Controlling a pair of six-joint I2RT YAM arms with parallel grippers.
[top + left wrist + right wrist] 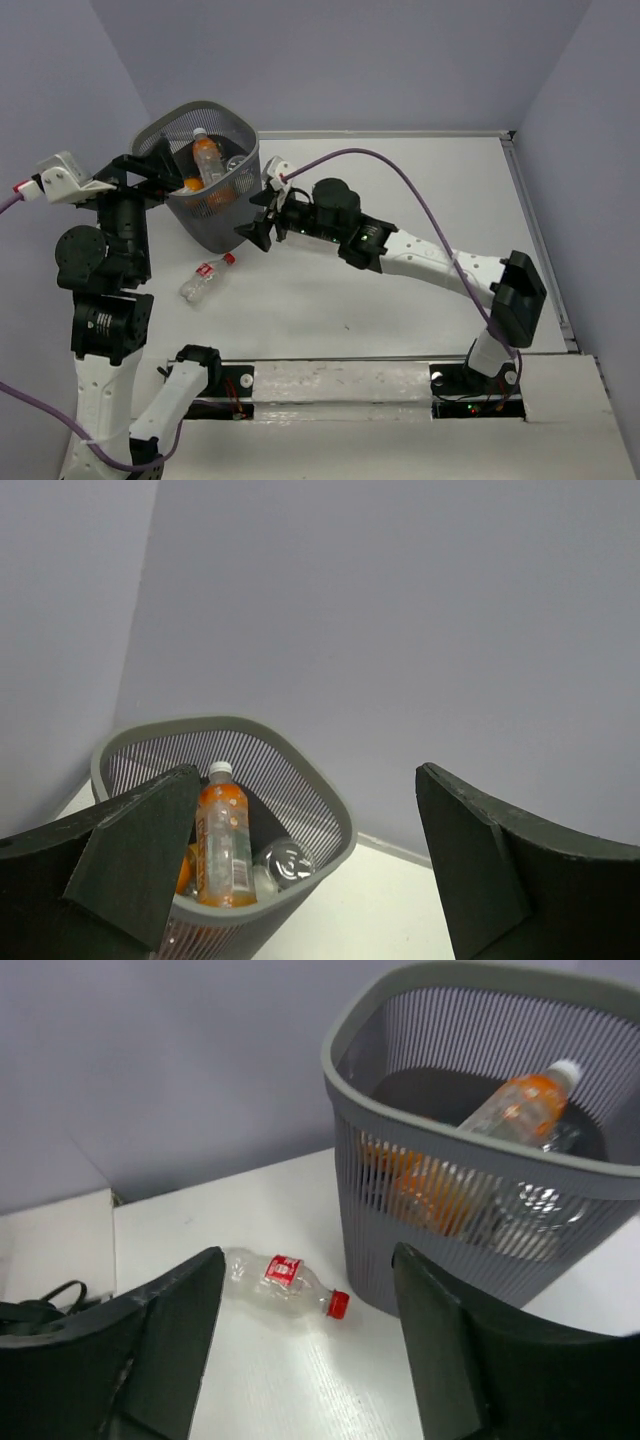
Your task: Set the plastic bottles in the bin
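Observation:
The bin (216, 228) is a dark grey mesh basket at the back left of the table. Inside it stands an orange bottle (207, 160) among other bottles, one of them clear (283, 863). My left gripper (158, 172) is open and empty at the bin's left rim, and its wrist view looks down over the rim (338, 815) at the orange bottle (222, 845). A clear bottle with a red label and cap (206, 279) lies on the table in front of the bin. My right gripper (255, 215) is open beside the bin's right wall. That bottle (281, 1282) lies beyond its empty fingers (172, 1338).
Grey walls close in the table at the back and on both sides. A purple cable (400, 175) arcs over the right arm. A black cable (40, 1305) lies at the table's edge in the right wrist view. A raised lip (535, 230) runs along the table's right side.

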